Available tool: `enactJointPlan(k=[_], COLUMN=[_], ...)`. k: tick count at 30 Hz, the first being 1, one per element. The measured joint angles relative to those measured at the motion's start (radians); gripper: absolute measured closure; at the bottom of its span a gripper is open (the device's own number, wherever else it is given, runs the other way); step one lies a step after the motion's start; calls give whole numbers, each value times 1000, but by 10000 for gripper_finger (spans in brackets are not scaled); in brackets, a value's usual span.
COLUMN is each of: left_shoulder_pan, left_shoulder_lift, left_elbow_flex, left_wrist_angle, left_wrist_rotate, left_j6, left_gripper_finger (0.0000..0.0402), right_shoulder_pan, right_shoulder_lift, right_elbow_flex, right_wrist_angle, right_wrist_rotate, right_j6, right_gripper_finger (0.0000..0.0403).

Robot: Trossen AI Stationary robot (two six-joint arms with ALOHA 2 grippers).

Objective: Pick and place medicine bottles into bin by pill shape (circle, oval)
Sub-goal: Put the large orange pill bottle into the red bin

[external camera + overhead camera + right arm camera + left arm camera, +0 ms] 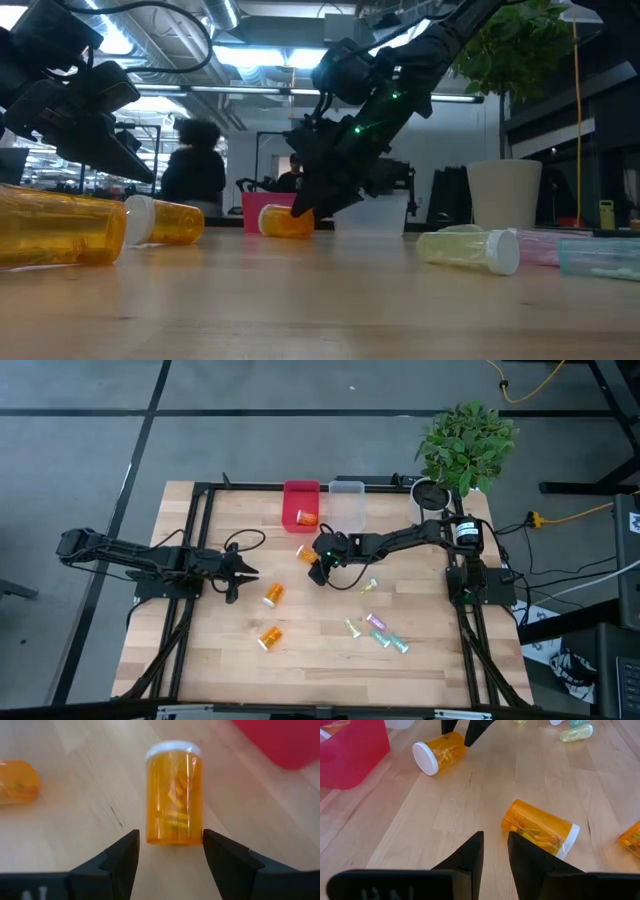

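Note:
An orange bottle with a white cap (174, 795) lies on its side on the table. My right gripper (171, 845) is open, with one finger on each side of the bottle's base end and a little room on each side. The gripper also shows in the high view (320, 563), beside that bottle (306, 553). My left gripper (496, 851) is low over the table with a narrow gap between its fingers, next to a second orange bottle (540, 827). A third orange bottle (270, 637) lies nearer the front. Another lies in the red bin (307, 517). Several pale vials (376, 628) lie at the right.
The red bin (288, 500) and a clear bin (347, 495) stand side by side at the table's far edge. A potted plant (465, 445) stands at the far right corner. Bare wood lies along the near edge. A person shows in the room behind (195, 165).

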Motion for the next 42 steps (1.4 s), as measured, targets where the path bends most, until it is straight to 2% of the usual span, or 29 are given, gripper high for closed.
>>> enactJointPlan(k=[8, 18, 26, 31, 37, 42], left_shoulder_pan=[0, 0, 0, 0, 0, 0], left_shoulder_lift=[0, 0, 0, 0, 0, 0], left_elbow_flex=[0, 0, 0, 0, 0, 0], left_wrist_angle=[0, 0, 0, 0, 0, -1], left_wrist_rotate=[0, 0, 0, 0, 0, 0], left_j6=[0, 0, 0, 0, 0, 0], left_gripper_finger=[319, 319, 319, 319, 319, 319], right_shoulder_pan=[0, -1, -1, -1, -1, -1], right_shoulder_lift=[0, -1, -1, 6, 38, 59], right_elbow_flex=[6, 8, 8, 8, 7, 9], right_wrist_angle=[4, 118, 117, 120, 115, 151], right_wrist_rotate=[0, 7, 8, 11, 88, 97], right_j6=[-32, -40, -35, -39, -89, -89], right_gripper_finger=[174, 170, 118, 107, 107, 107])
